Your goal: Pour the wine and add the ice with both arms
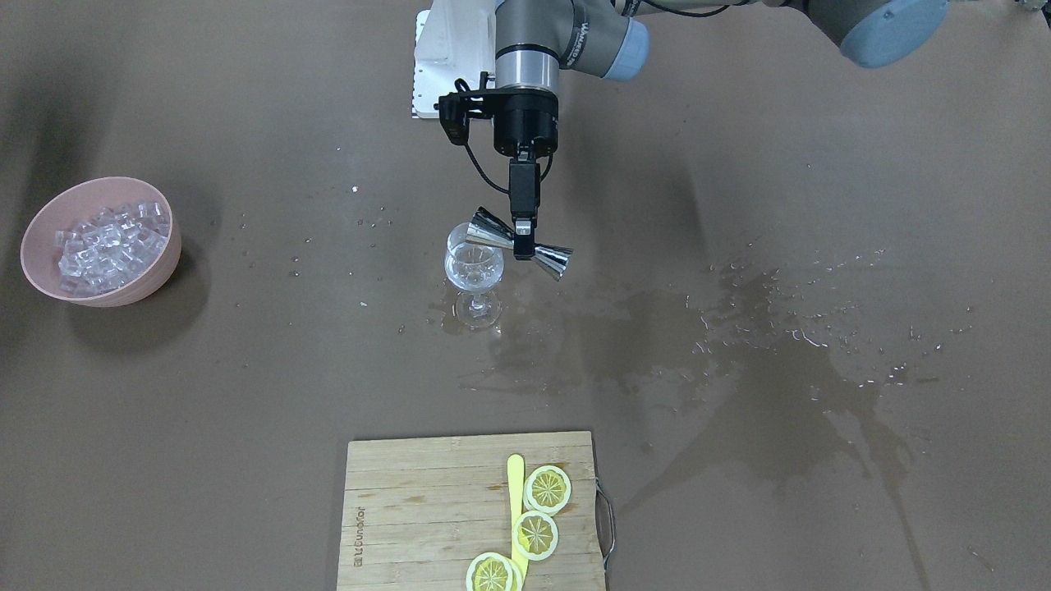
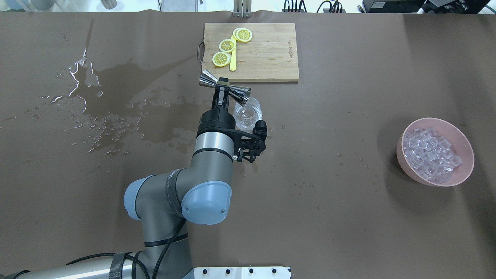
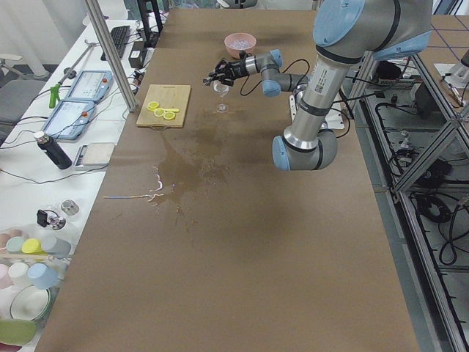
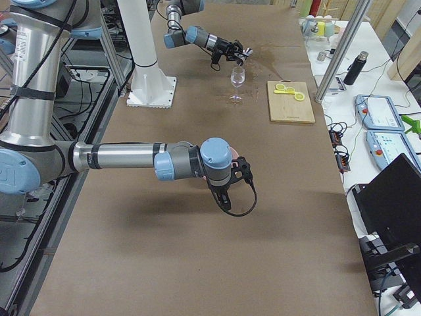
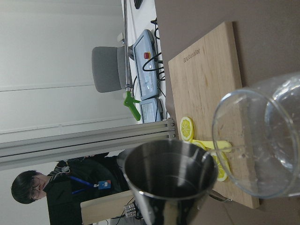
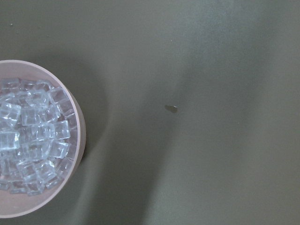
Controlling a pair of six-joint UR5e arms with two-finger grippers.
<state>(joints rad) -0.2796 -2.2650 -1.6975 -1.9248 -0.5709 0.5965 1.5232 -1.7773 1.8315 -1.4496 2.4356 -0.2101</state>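
My left gripper [image 1: 523, 246] is shut on the waist of a steel jigger [image 1: 493, 230], also in the overhead view [image 2: 240, 93]. The jigger lies almost level, one cup at the rim of the clear wine glass [image 1: 474, 267], which stands upright mid-table [image 2: 250, 114]. The left wrist view shows the jigger's cup [image 5: 168, 173] beside the glass rim [image 5: 262, 140]. I cannot tell where the wine is. The ice [image 1: 111, 246] is heaped in a pink bowl [image 1: 160, 275], seen from above in the right wrist view [image 6: 28, 140]. My right gripper [image 4: 227, 191] shows only in the exterior right view, so I cannot tell its state.
A wooden cutting board [image 1: 410, 509] with lemon slices [image 1: 546, 488] and a yellow stick lies at the operators' edge. A wide wet spill [image 2: 116, 85] with droplets spreads on the brown table on my left side. The pink bowl [image 2: 463, 174] stands far to my right.
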